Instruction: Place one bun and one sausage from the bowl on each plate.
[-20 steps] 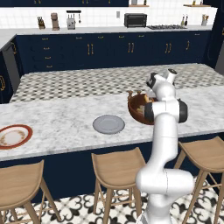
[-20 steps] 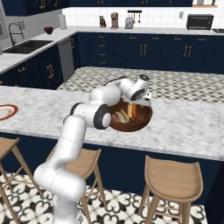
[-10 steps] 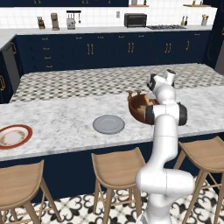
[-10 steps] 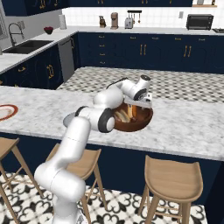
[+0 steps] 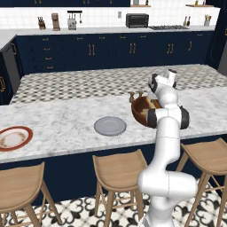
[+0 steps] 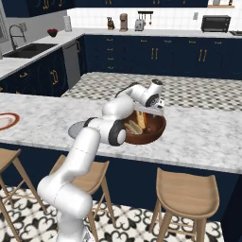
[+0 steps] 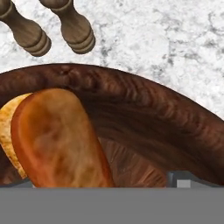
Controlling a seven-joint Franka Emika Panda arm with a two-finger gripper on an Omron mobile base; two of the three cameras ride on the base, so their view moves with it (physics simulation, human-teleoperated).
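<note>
The bowl [image 6: 144,130] is sitting on the marble counter [image 5: 57,119], with the grey plate [image 5: 110,126] lying beside it at about 9 o'clock in the left base view and the orange-rimmed plate [image 5: 14,137] well apart, further along toward 9 o'clock. Both plates are appearing bare; I judge no bun or sausage delivered, so the whole task is remaining.

The gripper [image 6: 147,116] is reaching down inside the bowl with its jaws standing wide, gripping nothing. In the hand view a bun [image 7: 59,140] is filling the 7 o'clock region just ahead of the fingers, a paler piece [image 7: 11,127] tucked behind it. Further pieces [image 6: 133,126] are lying in the bowl, though I cannot tell them apart.

Two wooden grinders [image 7: 50,28] are standing just beyond the bowl's rim at 11 o'clock.

Judgement: the first pick is being prepared; four transfers are outstanding.
</note>
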